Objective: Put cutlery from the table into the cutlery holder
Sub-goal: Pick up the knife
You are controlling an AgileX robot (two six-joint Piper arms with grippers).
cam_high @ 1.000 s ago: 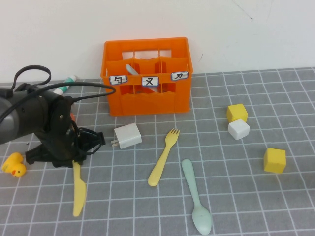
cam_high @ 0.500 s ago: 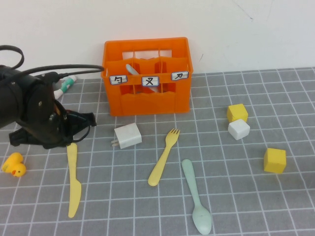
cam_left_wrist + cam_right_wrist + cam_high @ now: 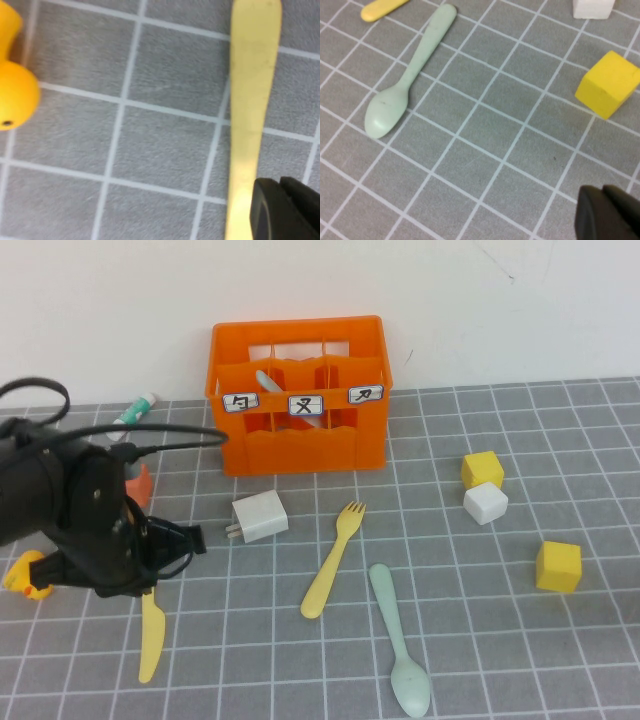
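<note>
The left gripper [image 3: 150, 575] hangs low near the table's [image 3: 520, 660] left edge, right over the knife's [image 3: 150, 638] handle; its jaws are shut. The knife lies flat toward the near left corner, a duck [image 3: 24, 575] beside the arm. The fork [image 3: 333, 559] and spoon [image 3: 399, 640] lie mid-table near the front. The holder [image 3: 298, 395] stands at the far edge. The right gripper [image 3: 607, 212] hovers by a yellow cube [image 3: 612, 84]; its jaws are shut
</note>
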